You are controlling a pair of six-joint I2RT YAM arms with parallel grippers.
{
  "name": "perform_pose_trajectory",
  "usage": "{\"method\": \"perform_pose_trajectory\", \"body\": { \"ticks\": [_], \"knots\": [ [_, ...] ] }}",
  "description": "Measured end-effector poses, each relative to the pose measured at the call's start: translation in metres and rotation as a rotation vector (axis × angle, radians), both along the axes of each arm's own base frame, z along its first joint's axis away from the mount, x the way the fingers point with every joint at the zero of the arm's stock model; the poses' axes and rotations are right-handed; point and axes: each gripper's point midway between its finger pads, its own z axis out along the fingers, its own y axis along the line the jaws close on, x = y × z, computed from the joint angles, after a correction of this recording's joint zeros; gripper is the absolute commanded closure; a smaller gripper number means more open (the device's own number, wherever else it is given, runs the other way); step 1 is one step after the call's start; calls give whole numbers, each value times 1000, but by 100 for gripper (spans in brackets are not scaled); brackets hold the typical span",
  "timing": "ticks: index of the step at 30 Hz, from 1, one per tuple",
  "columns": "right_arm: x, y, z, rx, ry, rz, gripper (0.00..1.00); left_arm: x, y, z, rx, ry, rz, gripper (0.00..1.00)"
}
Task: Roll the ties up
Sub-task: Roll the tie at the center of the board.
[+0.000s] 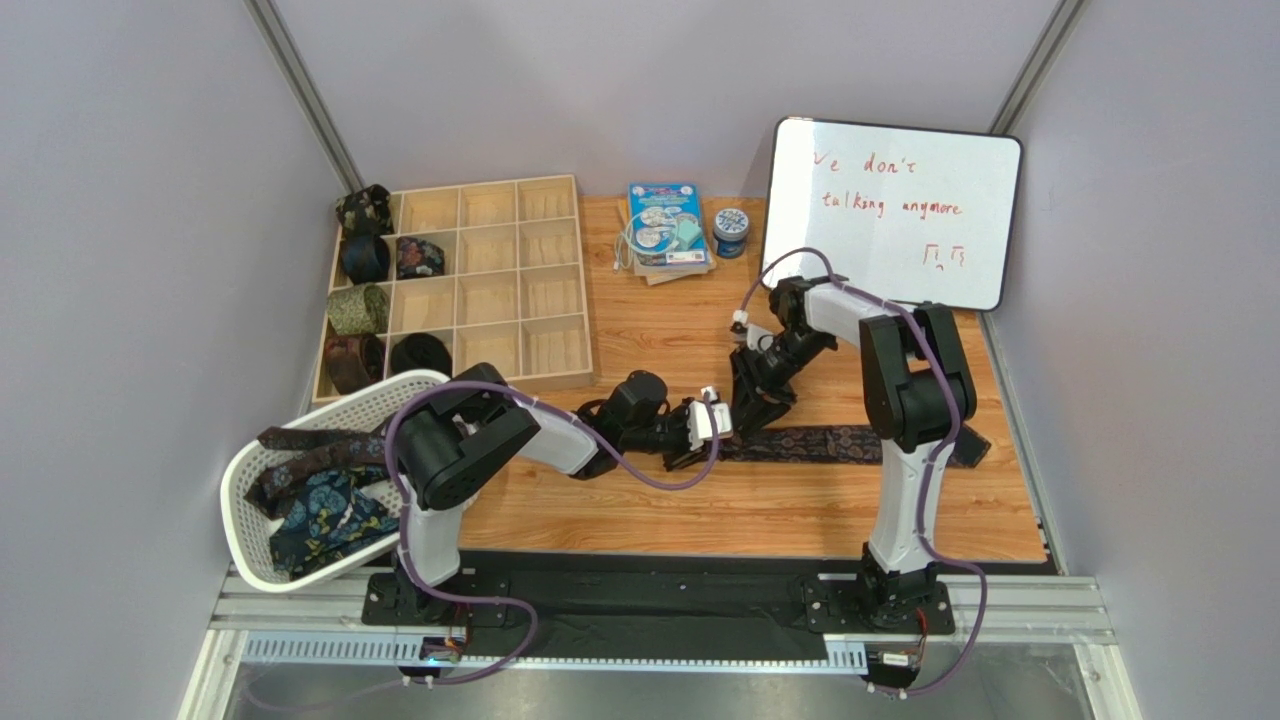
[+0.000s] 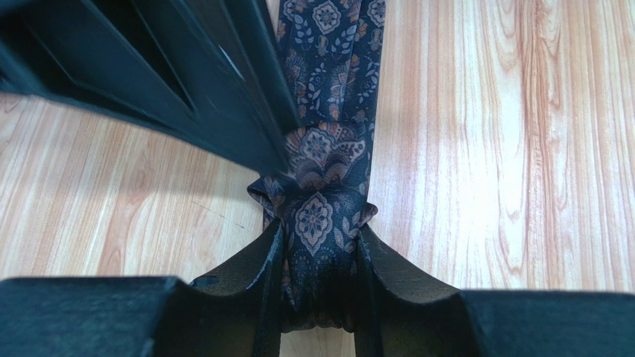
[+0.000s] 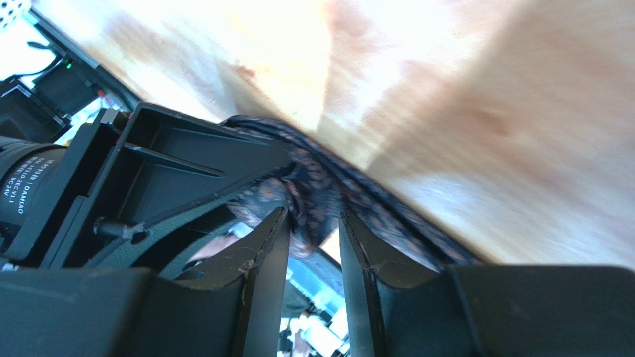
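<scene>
A dark navy tie with a brown paisley pattern [image 1: 842,443] lies stretched to the right along the wooden table. Its left end is bunched into a small fold. My left gripper [image 1: 715,419] is shut on that fold; in the left wrist view the tie [image 2: 328,156] fills the gap in the left gripper [image 2: 319,230] from pad to pad. My right gripper [image 1: 747,402] hovers just behind it. Seen from the right wrist, the right gripper [image 3: 313,216] is open, the tie [image 3: 320,178] loose at its tips and daylight between the fingers. More ties [image 1: 323,503] lie in the basket.
A white mesh basket [image 1: 256,480] stands at the near left. Behind it a wooden compartment box [image 1: 496,285] holds rolled ties [image 1: 361,308] in its left column. A blue packet [image 1: 666,225], a small tin [image 1: 730,228] and a whiteboard [image 1: 894,210] stand at the back.
</scene>
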Motion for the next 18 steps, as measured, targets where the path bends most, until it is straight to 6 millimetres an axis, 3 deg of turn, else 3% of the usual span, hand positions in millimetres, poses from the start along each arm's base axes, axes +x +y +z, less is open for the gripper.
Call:
{"method": "perform_pose_trajectory", "body": {
  "ticks": [3, 10, 18],
  "knots": [
    [8, -7, -1, -22, -32, 0, 68, 1, 2, 0, 2, 12, 5, 90],
    [3, -27, -17, -156, -42, 37, 76, 0, 11, 4, 10, 93, 38, 87],
    [-8, -27, -22, -228, -40, 104, 81, -3, 21, 22, -25, 180, 68, 84]
  ]
}}
